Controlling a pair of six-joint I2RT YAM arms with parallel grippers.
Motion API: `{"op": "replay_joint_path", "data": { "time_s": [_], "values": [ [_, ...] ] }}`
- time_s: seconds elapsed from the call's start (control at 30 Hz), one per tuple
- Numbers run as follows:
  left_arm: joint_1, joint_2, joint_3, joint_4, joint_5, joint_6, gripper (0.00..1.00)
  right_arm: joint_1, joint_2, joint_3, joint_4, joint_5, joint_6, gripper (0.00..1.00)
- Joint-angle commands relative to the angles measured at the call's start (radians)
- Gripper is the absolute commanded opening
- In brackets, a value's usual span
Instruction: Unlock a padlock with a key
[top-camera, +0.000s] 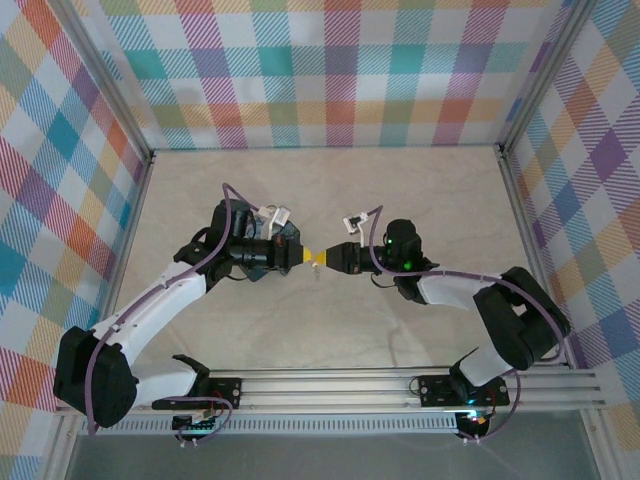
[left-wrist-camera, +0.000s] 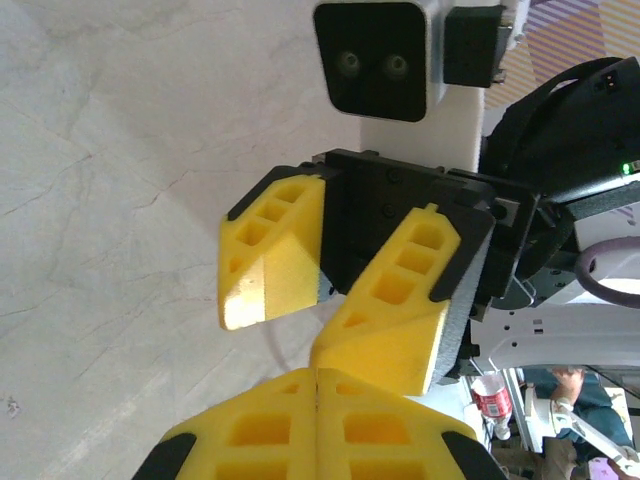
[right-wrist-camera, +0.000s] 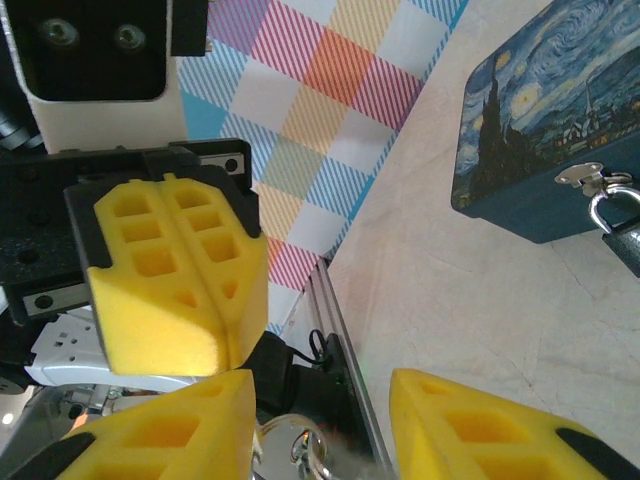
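Note:
My left gripper and right gripper meet tip to tip over the middle of the table. In the left wrist view the left gripper is shut, with a thin dark sliver, apparently the key, pinched in the seam. A silver key ring dangles below it. The right gripper is open, its yellow fingers either side of the ring. The blue night-sky box lies on the table. A small padlock hangs from the box's silver hasp, cut off by the frame edge.
In the top view the box sits partly under the left wrist. Plaid walls enclose the beige table on three sides. An aluminium rail runs along the near edge by the arm bases.

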Motion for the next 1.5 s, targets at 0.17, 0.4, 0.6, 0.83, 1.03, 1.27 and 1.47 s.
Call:
{"op": "replay_joint_path", "data": {
  "time_s": [0.17, 0.4, 0.6, 0.83, 1.03, 1.27, 1.47],
  "values": [
    [0.000, 0.005, 0.024, 0.005, 0.006, 0.012, 0.00, 0.030, 0.066, 0.016, 0.155, -0.014, 0.075, 0.35],
    [0.019, 0.026, 0.018, 0.019, -0.021, -0.005, 0.00, 0.030, 0.039, -0.005, 0.145, 0.008, 0.082, 0.34],
    [0.051, 0.039, 0.007, 0.052, -0.027, -0.029, 0.00, 0.030, 0.004, 0.000, 0.040, 0.031, 0.053, 0.33],
    [0.061, 0.048, 0.004, 0.093, -0.008, -0.053, 0.00, 0.034, 0.065, 0.025, 0.131, 0.011, 0.110, 0.30],
    [0.061, 0.044, -0.003, 0.093, -0.010, -0.054, 0.00, 0.039, 0.111, 0.056, 0.185, -0.001, 0.136, 0.25],
    [0.062, 0.048, -0.009, 0.098, -0.005, -0.054, 0.00, 0.041, 0.116, 0.053, 0.199, -0.003, 0.140, 0.16],
    [0.065, 0.058, -0.014, 0.105, -0.020, -0.062, 0.00, 0.041, 0.135, 0.037, 0.328, -0.022, 0.196, 0.08]
  ]
}}
